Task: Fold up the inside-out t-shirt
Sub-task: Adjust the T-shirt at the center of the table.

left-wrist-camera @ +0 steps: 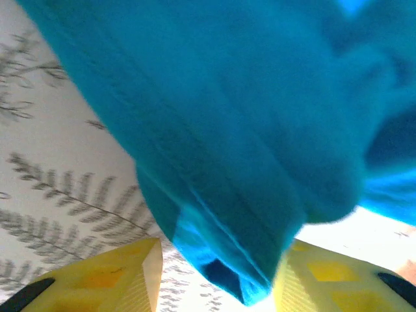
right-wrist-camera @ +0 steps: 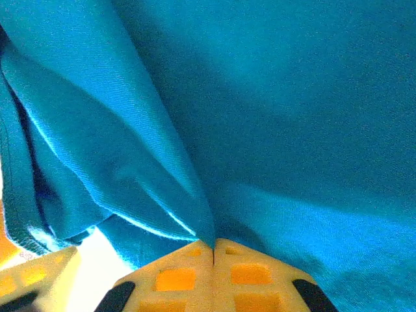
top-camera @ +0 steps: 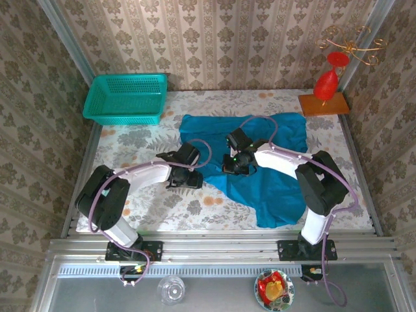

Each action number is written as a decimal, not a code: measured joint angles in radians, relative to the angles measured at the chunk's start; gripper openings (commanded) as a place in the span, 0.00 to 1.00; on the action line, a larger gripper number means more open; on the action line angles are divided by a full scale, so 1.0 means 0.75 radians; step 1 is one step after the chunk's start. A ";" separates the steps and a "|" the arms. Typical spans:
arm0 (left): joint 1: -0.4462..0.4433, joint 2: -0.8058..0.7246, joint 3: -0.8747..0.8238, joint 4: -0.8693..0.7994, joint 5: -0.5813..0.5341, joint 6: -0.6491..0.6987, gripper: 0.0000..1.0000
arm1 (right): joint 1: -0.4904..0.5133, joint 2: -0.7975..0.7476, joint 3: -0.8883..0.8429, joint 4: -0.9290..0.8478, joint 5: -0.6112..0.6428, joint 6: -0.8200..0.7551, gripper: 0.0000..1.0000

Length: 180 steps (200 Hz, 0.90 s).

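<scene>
The bright blue t-shirt (top-camera: 273, 175) lies rumpled across the middle and right of the floral table. My left gripper (top-camera: 193, 177) sits at the shirt's left edge. In the left wrist view its yellow fingers (left-wrist-camera: 117, 276) stand wide apart, and a hemmed corner of the t-shirt (left-wrist-camera: 240, 162) hangs down between them, so the left gripper (left-wrist-camera: 218, 289) is open. My right gripper (top-camera: 235, 166) rests on the shirt near its middle. In the right wrist view the right gripper (right-wrist-camera: 213, 246) is shut, with a fold of the t-shirt (right-wrist-camera: 273, 117) pinched between its fingertips.
A teal mesh basket (top-camera: 125, 97) stands at the back left corner. A red ornament on a wooden base (top-camera: 325, 97) stands at the back right. Bare floral tablecloth (top-camera: 130, 140) lies left of the shirt. Walls close in on three sides.
</scene>
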<state>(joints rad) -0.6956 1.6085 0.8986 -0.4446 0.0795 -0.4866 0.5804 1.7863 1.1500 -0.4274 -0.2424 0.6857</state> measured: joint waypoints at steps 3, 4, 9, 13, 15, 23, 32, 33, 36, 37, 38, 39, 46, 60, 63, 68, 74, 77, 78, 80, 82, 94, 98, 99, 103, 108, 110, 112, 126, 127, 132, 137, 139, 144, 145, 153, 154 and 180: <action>0.005 0.000 -0.001 0.001 -0.007 -0.001 0.41 | 0.000 -0.001 0.000 0.000 0.001 0.000 0.00; 0.008 0.000 -0.001 0.002 -0.009 0.000 0.41 | 0.000 -0.001 0.000 -0.001 0.001 0.000 0.00; 0.016 -0.001 -0.002 0.006 -0.018 -0.001 0.37 | 0.000 -0.001 0.000 -0.001 0.002 0.000 0.00; 0.025 -0.001 -0.002 0.009 -0.024 0.002 0.35 | 0.000 -0.001 0.000 -0.002 0.003 0.000 0.00; 0.032 -0.001 -0.002 0.011 -0.029 -0.001 0.33 | 0.000 -0.002 0.000 -0.003 0.003 0.000 0.00; 0.059 -0.001 -0.004 0.024 -0.039 0.001 0.26 | 0.000 -0.003 -0.001 -0.005 0.004 0.000 0.00; 0.099 -0.004 -0.008 0.042 -0.041 0.019 0.15 | 0.000 -0.006 -0.001 -0.005 0.004 0.000 0.00; 0.101 -0.005 -0.008 0.044 -0.042 0.021 0.14 | 0.000 -0.007 0.000 -0.005 0.004 0.000 0.00; 0.117 -0.008 -0.010 0.053 -0.043 0.012 0.11 | 0.000 -0.008 0.000 -0.006 0.003 0.000 0.00; 0.122 -0.009 -0.011 0.054 -0.042 0.014 0.10 | 0.000 -0.009 0.000 -0.007 0.003 0.000 0.00; 0.129 -0.010 -0.012 0.055 -0.042 0.021 0.09 | 0.000 -0.010 0.000 -0.007 0.003 0.000 0.00; 0.132 -0.010 -0.012 0.057 -0.042 0.025 0.08 | 0.000 -0.010 0.000 -0.007 0.003 0.000 0.00; 0.168 -0.020 -0.013 0.068 -0.033 0.037 0.01 | 0.000 -0.015 0.000 -0.010 -0.001 0.000 0.00; 0.249 -0.056 -0.014 0.089 -0.011 0.055 0.00 | 0.000 -0.024 0.000 -0.013 -0.016 0.000 0.00; 0.266 -0.067 -0.013 0.091 -0.004 0.057 0.00 | 0.001 -0.027 0.001 -0.014 -0.022 0.000 0.00; 0.295 -0.086 -0.013 0.095 0.011 0.064 0.00 | 0.003 -0.030 0.002 -0.014 -0.031 0.001 0.00; 0.333 -0.113 -0.011 0.094 0.028 0.075 0.00 | 0.007 -0.034 0.005 -0.014 -0.041 0.001 0.00; 0.350 -0.128 -0.009 0.093 0.034 0.082 0.00 | 0.010 -0.038 0.007 -0.014 -0.047 0.001 0.00; 0.355 -0.131 -0.008 0.092 0.037 0.083 0.00 | 0.011 -0.039 0.007 -0.014 -0.050 0.001 0.00; 0.367 -0.140 -0.007 0.091 0.043 0.087 0.00 | 0.011 -0.041 0.008 -0.014 -0.054 0.001 0.00; 0.377 -0.153 -0.004 0.086 0.046 0.093 0.00 | 0.013 -0.043 0.010 -0.014 -0.061 0.001 0.00; 0.429 -0.215 0.020 0.044 0.060 0.123 0.00 | 0.027 -0.063 0.027 -0.012 -0.106 0.004 0.00; 0.444 -0.246 0.030 0.022 0.060 0.135 0.00 | 0.034 -0.072 0.036 -0.013 -0.125 0.005 0.00; 0.446 -0.250 0.032 0.019 0.060 0.137 0.00 | 0.035 -0.073 0.037 -0.013 -0.128 0.005 0.00; 0.456 -0.279 0.037 0.004 0.057 0.147 0.00 | 0.042 -0.085 0.044 -0.010 -0.148 0.005 0.00; 0.472 -0.319 0.044 -0.017 0.055 0.163 0.00 | 0.052 -0.099 0.052 -0.008 -0.168 0.006 0.00; 0.479 -0.339 0.048 -0.029 0.052 0.169 0.00 | 0.057 -0.106 0.056 -0.008 -0.176 0.006 0.00; 0.485 -0.358 0.050 -0.040 0.052 0.176 0.00 | 0.061 -0.112 0.060 -0.007 -0.182 0.007 0.00; 0.540 -0.469 0.060 -0.114 0.043 0.213 0.05 | 0.086 -0.152 0.082 0.003 -0.224 0.010 0.00; 0.543 -0.474 0.060 -0.117 0.042 0.214 0.05 | 0.087 -0.154 0.083 0.003 -0.226 0.010 0.00; 0.570 -0.506 0.061 -0.149 0.039 0.228 0.08 | 0.095 -0.162 0.091 0.008 -0.239 0.010 0.00; 0.594 -0.528 0.061 -0.176 0.036 0.241 0.10 | 0.105 -0.168 0.097 0.015 -0.249 0.010 0.00; 0.603 -0.536 0.061 -0.188 0.037 0.242 0.11 | 0.107 -0.169 0.098 0.016 -0.252 0.010 0.00; 0.625 -0.548 0.061 -0.217 0.034 0.257 0.12 | 0.113 -0.170 0.100 0.021 -0.256 0.010 0.00; 0.628 -0.550 0.061 -0.220 0.034 0.257 0.13 | 0.114 -0.170 0.100 0.023 -0.257 0.010 0.00; 0.655 -0.557 0.054 -0.253 0.028 0.266 0.15 | 0.118 -0.165 0.099 0.021 -0.257 0.010 0.00; 0.659 -0.557 0.052 -0.257 0.025 0.267 0.15 | 0.118 -0.165 0.099 0.020 -0.257 0.010 0.00; 0.704 -0.551 -0.014 -0.312 -0.015 0.277 0.21 | 0.107 -0.113 0.067 -0.022 -0.245 0.020 0.00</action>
<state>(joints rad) -0.1677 1.1950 0.8879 -0.6785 0.0681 -0.2790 0.6609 1.7012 1.2003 -0.4438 -0.4263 0.7006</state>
